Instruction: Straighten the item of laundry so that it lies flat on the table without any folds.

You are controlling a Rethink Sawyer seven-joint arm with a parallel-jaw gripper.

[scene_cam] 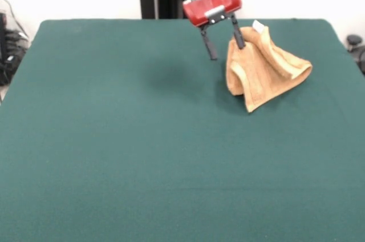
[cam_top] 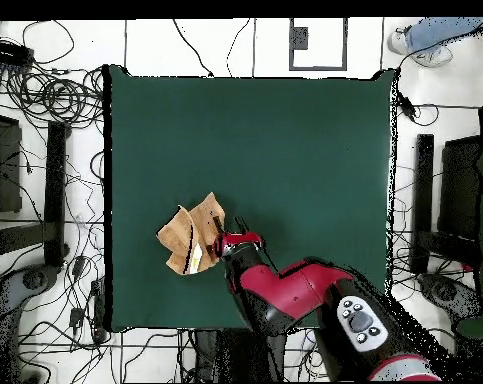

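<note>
At worktop's far side, red-and-black gripper point(scene_cam: 223, 39) hangs tilted, 2 fingers point(scene_cam: 209, 45) spread; 1 is above the crumpled golden-tan terry towel point(scene_cam: 263, 69) on dark green felt worktop point(scene_cam: 142, 150).

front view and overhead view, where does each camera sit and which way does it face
Front view: sits across the table, facing the robot; shows the towel bunched up at the far right, and the arm's red end with the open gripper coming down from above.
Overhead view: sits above the table, looking straight down, robot's base at the bottom; shows the red arm reaching up to the towel.
Shared: table, towel, gripper, one finger above the towel.
</note>
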